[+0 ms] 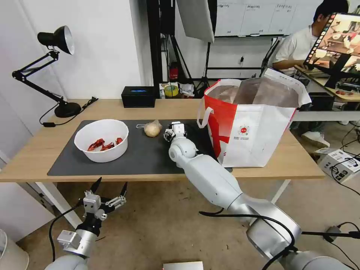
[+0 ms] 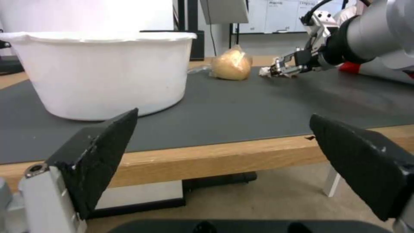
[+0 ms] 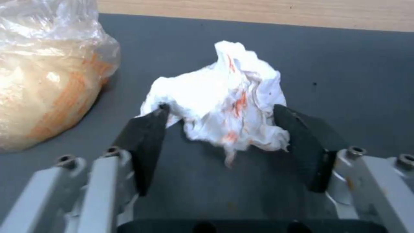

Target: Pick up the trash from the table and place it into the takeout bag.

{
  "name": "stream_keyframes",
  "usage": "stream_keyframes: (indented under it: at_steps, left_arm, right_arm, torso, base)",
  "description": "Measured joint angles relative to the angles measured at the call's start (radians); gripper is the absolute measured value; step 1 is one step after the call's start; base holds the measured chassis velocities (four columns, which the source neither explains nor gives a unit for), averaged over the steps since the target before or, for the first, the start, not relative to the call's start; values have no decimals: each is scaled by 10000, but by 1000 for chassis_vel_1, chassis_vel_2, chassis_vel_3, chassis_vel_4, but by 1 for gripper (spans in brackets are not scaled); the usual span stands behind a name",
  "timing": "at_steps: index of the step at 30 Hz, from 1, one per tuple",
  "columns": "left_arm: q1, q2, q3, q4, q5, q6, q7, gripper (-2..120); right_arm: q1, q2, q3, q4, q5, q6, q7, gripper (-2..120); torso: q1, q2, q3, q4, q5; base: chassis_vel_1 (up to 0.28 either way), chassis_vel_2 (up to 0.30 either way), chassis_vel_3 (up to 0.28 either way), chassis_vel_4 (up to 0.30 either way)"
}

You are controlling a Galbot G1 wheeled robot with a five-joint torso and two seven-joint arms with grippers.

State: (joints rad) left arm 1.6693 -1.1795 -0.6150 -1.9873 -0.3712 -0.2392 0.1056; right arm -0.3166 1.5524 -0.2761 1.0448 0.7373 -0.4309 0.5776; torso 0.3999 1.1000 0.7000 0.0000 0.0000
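Two tools show in the head view. The right tool [image 3: 220,116] is at frame centre, low over the dark mat [image 1: 142,157] on the bench [image 1: 33,157]; its fingers, partly open, bracket the crumpled white tissue [image 3: 224,106], both tips touching its sides. The bagged bun [image 1: 152,129] lies just left, the white bowl [image 1: 101,140] farther left, the takeout bag [image 1: 255,127] at right. The left tool [image 1: 110,187], wide open and empty, hangs lower left, below the bench edge.
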Motion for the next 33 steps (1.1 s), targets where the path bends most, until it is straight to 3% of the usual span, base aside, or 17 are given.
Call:
stream_keyframes:
  at_steps: [7,20,33]
  left_arm:
    - [-11,-21,46,2,44,-12,0,100]
    - [34,-52,52,-19,71,-23,0,100]
    - [63,-32,7,-88,71,-45,-1,100]
  right_arm:
    - [-66,0,31,58,-2,3,26,32]
    - [-122,34,74,123,-15,59,40,0]
    - [-195,-226,39,748,-98,408,297,0]
  torso:
    - [0,1,0,0,0]
    - [0,0,0,1,0]
    - [0,0,0,1,0]
  base:
    - [0,0,0,0]
    - [0,0,0,0]
    - [0,0,0,0]
